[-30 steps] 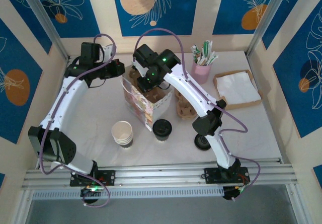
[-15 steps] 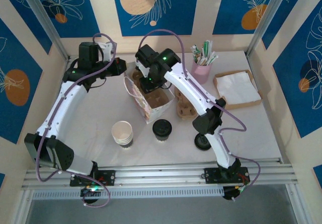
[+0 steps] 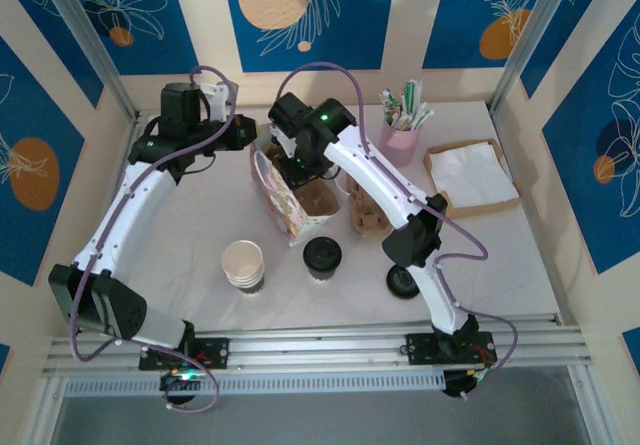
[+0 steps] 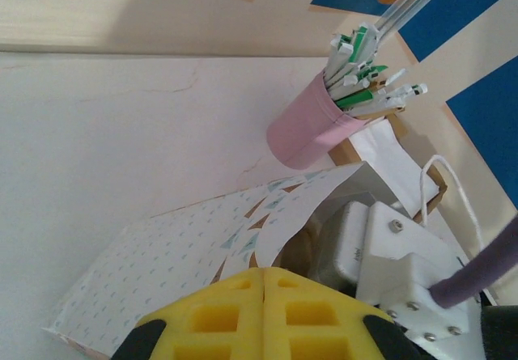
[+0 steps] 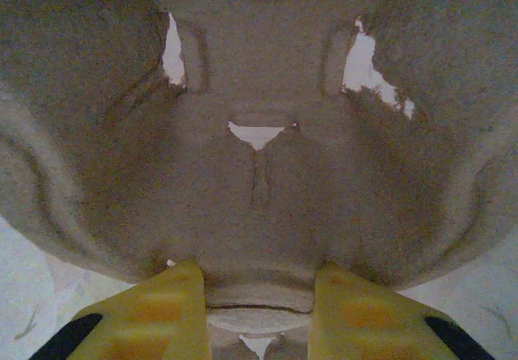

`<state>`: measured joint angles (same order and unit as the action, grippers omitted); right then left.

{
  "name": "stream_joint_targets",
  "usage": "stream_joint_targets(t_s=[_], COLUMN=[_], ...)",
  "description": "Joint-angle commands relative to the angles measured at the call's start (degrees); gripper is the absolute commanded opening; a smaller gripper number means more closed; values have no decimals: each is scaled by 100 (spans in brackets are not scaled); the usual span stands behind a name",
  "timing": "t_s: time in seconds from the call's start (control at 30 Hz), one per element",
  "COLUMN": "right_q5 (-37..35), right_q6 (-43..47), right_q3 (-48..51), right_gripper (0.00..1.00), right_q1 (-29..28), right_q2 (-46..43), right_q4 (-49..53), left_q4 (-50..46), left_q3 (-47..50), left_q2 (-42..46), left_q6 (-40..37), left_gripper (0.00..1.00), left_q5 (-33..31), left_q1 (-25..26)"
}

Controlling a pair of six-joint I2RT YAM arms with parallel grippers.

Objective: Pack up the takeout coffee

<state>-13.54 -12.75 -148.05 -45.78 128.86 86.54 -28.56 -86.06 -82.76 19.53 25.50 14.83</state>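
- Takeout coffee, black lid on, stands upright on the table. It is well apart from both pairs of fingers, on the arm-base side of the right gripper and just past the near end of the paper bag.
- The right gripper's yellow fingers pinch the near rim of a pulp cup carrier, one finger on each side of a small tab. The moulded cup wells spread out beyond the fingertips.
- From above, that carrier sits in the open mouth of the bag, directly below the right fingers.
- The left gripper has its fingers pressed together, with no gap along the seam.
- The patterned bag has its rim right at those fingertips. I cannot tell whether paper is caught between them.
- A pink cup of straws stands beyond the left fingertips, past the bag.
- A stack of lidless cups stands beside the coffee, on the left arm's side.
- A loose black lid lies on the coffee's other side, far from all the fingers.
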Motion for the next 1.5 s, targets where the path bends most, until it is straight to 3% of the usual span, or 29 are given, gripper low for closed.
stream_joint_targets(t_s=[0.0, 0.4, 0.9, 1.47], right_q5=[15, -1135, -1815, -824], right_q6=[-173, -227, -168, -456], right_q3=[-36, -196, -348, -14], right_gripper=[29, 27, 28, 28], right_q1=[-44, -385, -606, -239], right_q2=[275, 169, -19, 243], right_q4=[289, 425, 451, 468], left_q4=[412, 378, 286, 541], left_q3=[63, 131, 177, 311], left_q2=[224, 277, 311, 344], left_q6=[-28, -42, -72, -16], left_gripper=[0, 0, 0, 0], left_q5=[155, 37, -17, 58], left_q1=[96, 157, 156, 153])
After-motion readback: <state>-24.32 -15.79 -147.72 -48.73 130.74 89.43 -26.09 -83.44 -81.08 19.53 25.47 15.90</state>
